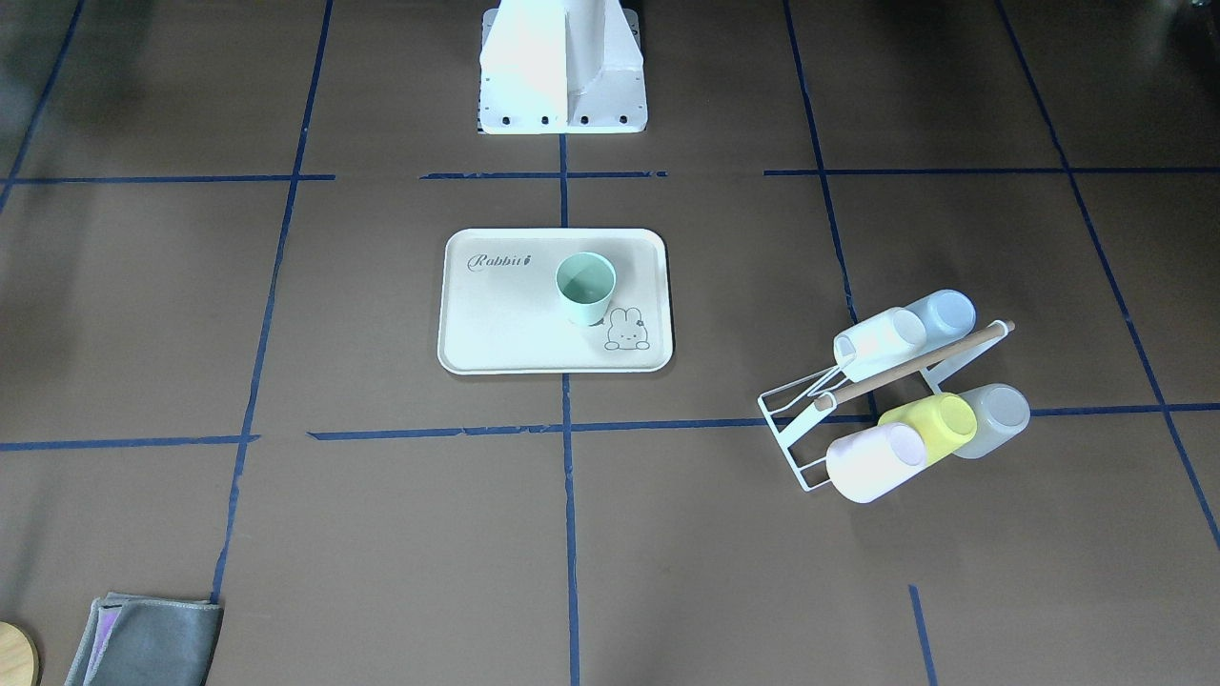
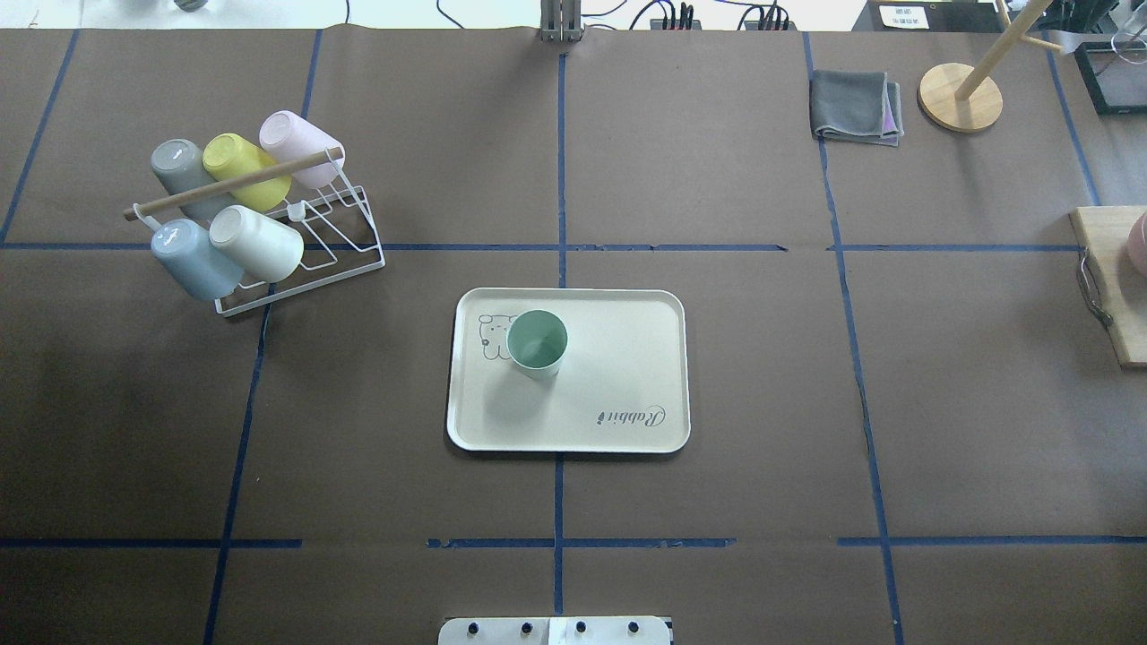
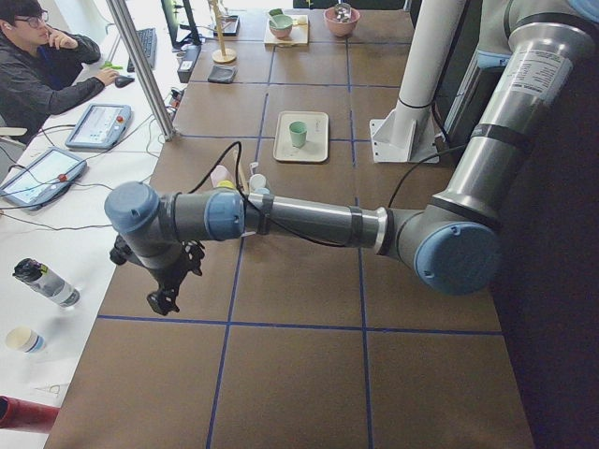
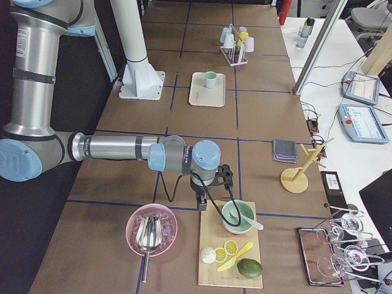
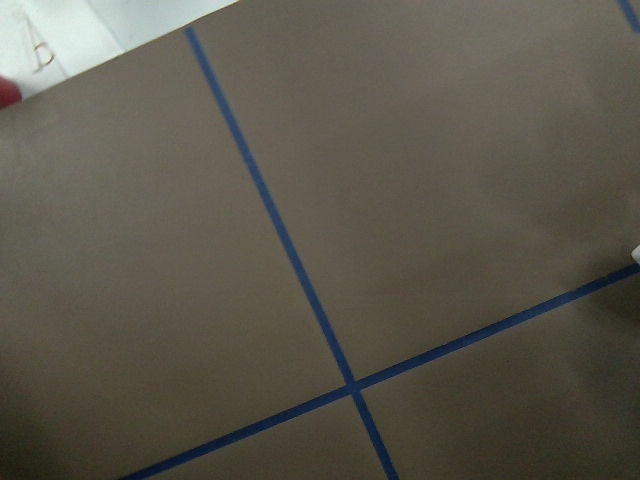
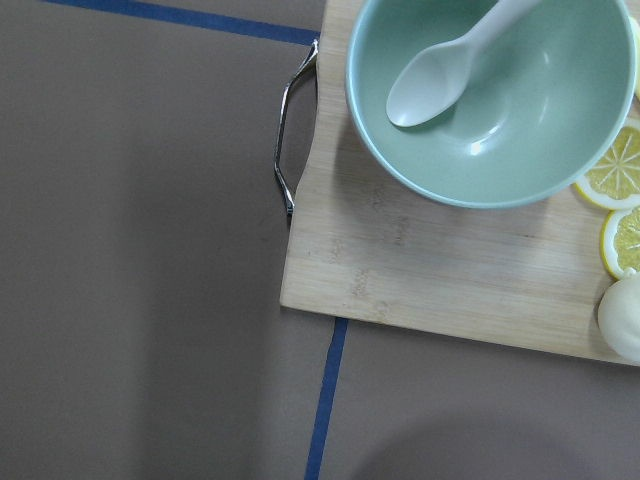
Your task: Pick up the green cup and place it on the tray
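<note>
Task apparently complete: small mint-green plastic cup (image 1: 585, 289) upright on the cream rectangular plastic tray (image 1: 505, 333).

Front view: mouth-up inside the rim, just beside the rabbit drawing (image 1: 626, 331), touched by nothing. Overhead: on the tray's half toward the white wire cup rack (image 2: 235, 183), no arm above. Left end: left hand (image 3: 161, 301) well away near the counter's edge, open. Right end: right hand (image 4: 202, 205) far off too, over a bamboo board (image 4: 211, 229) beside a pale green bowl (image 4: 236, 215), open. Left wrist: mostly brown counter (image 5: 450, 200) and blue tape (image 5: 290, 250). Right wrist: bowl, white spoon (image 6: 440, 75), lemon slices (image 6: 618, 165). Seemingly nothing left to do.
</note>
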You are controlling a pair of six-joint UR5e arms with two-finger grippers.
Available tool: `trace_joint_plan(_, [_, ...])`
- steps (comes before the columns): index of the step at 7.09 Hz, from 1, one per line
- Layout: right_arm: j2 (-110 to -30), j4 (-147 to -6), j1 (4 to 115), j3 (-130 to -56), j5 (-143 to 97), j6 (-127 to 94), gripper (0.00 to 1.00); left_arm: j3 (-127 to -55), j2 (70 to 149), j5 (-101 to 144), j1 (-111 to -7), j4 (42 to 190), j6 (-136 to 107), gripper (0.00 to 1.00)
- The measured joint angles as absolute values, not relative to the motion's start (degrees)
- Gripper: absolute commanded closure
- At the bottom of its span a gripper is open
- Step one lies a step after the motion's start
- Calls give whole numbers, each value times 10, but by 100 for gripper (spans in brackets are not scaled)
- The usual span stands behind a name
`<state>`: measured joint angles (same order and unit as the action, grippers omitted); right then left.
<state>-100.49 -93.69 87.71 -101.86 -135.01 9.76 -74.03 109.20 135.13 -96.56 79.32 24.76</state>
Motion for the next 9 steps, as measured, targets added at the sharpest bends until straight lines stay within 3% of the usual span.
trace_joint_plan(3, [-1005,-936,878,-1018,-1350,98,0,-737,992,1347,-976,876,225,0])
trace_joint_plan(6, [-1005,-937,877,-1019,-1350,96,0,-771,971,1332,-959,914,180,0])
trace_joint_plan(9, [-1005,-937,877,-1019,-1350,93,0,-886,956,1333,-912,799,122,0])
